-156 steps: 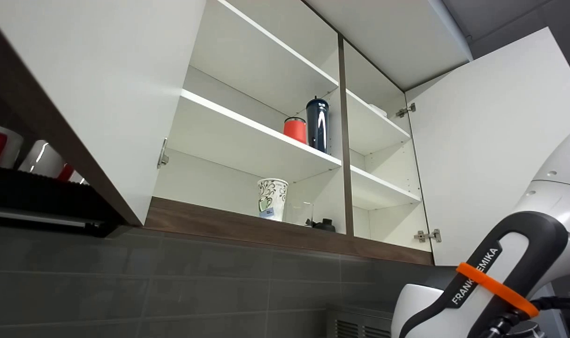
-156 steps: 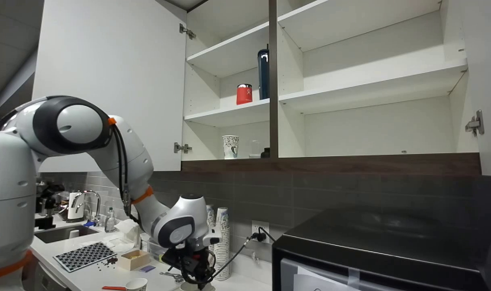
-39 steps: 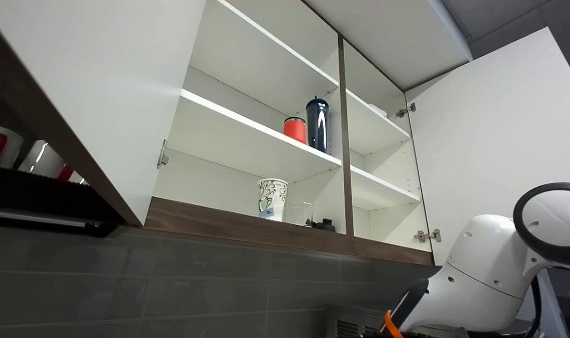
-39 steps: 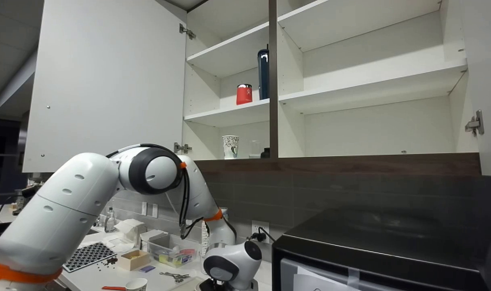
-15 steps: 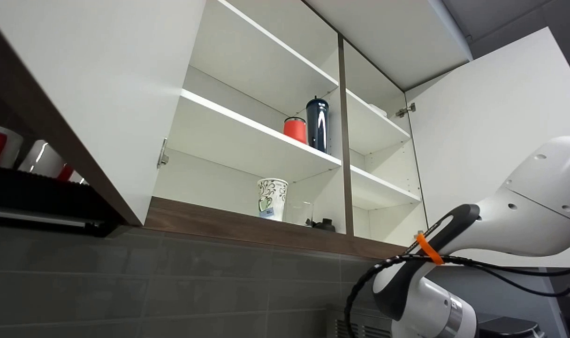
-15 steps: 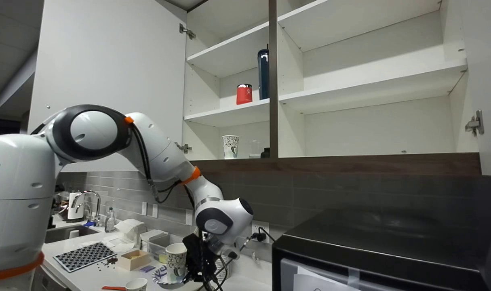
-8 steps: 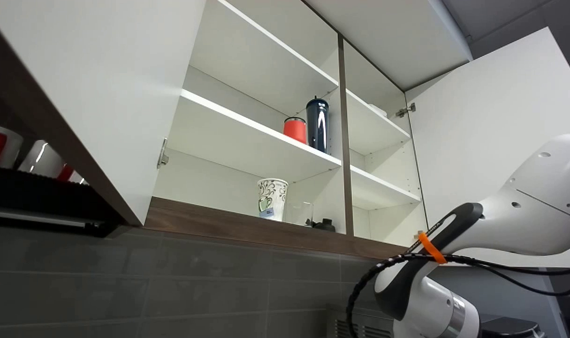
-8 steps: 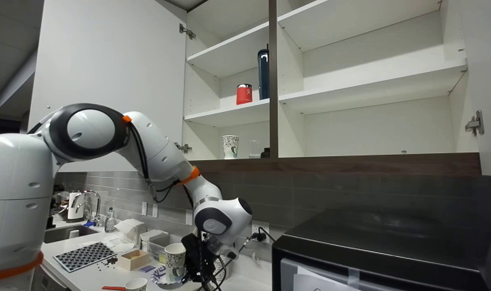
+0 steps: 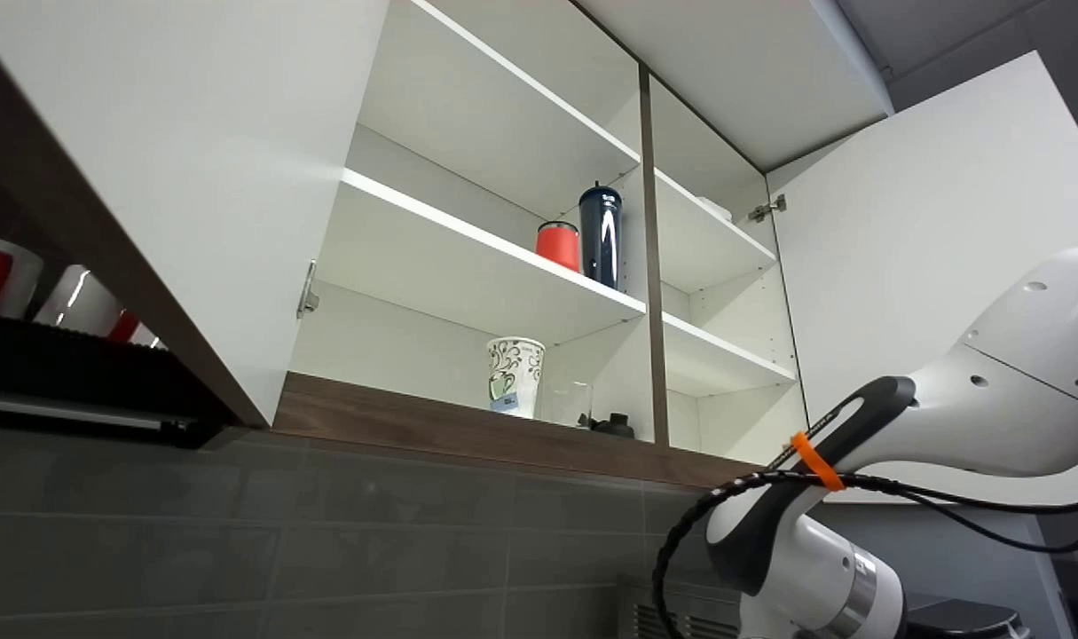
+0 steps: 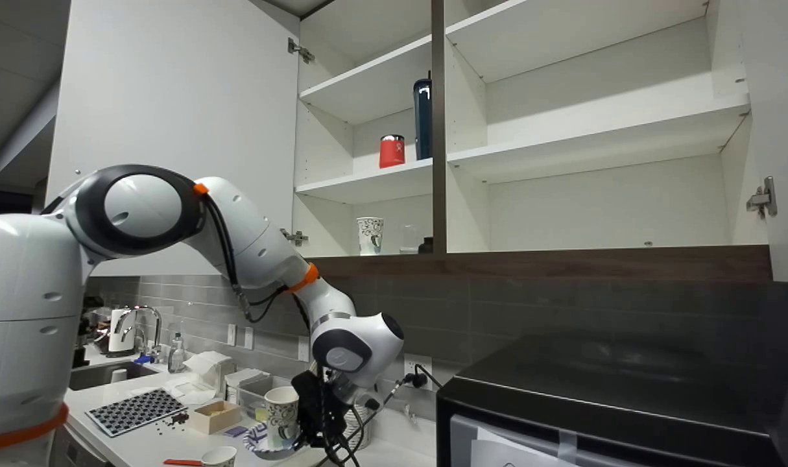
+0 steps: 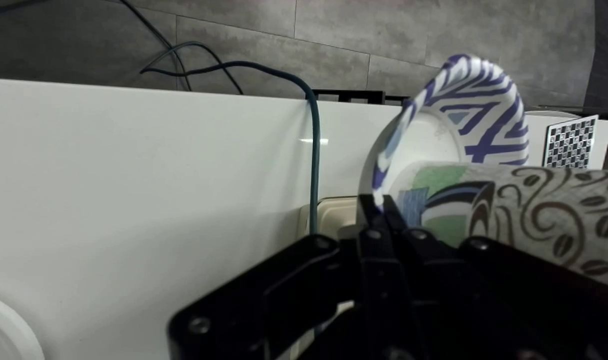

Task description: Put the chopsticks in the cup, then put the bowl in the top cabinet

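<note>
In the wrist view my gripper is shut on the rim of the bowl, a white paper one with purple stripes inside. A cup with brown swirls and a green patch stands in this bowl. An exterior view has the bowl and cup above the counter, left of my gripper. The chopsticks are hidden or out of view. Both exterior views show the top cabinet with its doors swung wide; the gripper is well below it.
A red tumbler and a dark bottle occupy a cabinet shelf. Another patterned cup is on the cabinet floor beside a clear glass. A black appliance stands right of the arm. A dark cable crosses the wrist view.
Compared with a few seconds ago, my gripper has risen, bringing the bowl and cup up into an exterior view. Over the last second they shift only slightly, a little upward.
</note>
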Robot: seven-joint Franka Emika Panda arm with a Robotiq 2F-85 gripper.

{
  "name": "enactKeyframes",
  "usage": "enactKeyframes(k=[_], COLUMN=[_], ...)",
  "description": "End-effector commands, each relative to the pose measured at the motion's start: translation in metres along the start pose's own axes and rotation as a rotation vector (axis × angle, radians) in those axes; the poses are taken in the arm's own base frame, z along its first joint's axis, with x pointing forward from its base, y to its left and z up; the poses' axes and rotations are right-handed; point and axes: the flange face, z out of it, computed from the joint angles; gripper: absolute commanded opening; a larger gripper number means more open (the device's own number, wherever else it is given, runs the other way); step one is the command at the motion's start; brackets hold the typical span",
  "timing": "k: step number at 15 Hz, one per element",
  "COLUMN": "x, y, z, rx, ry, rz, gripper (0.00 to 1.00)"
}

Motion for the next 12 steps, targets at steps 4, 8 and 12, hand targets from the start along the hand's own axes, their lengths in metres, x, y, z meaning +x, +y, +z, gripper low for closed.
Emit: enactKeyframes(k=[4,8,12], x=[-0.015,-0.023,-0.021], y=[-0.06,-0.099,-0.113], z=[-0.049,-0.083,-0.094], rx=[-0.018,-0.023,-0.019], ry=[-0.022,-0.031,0.0], rz=[-0.029,-0.049,-0.09], gripper=[0.0,0.0,0.02])
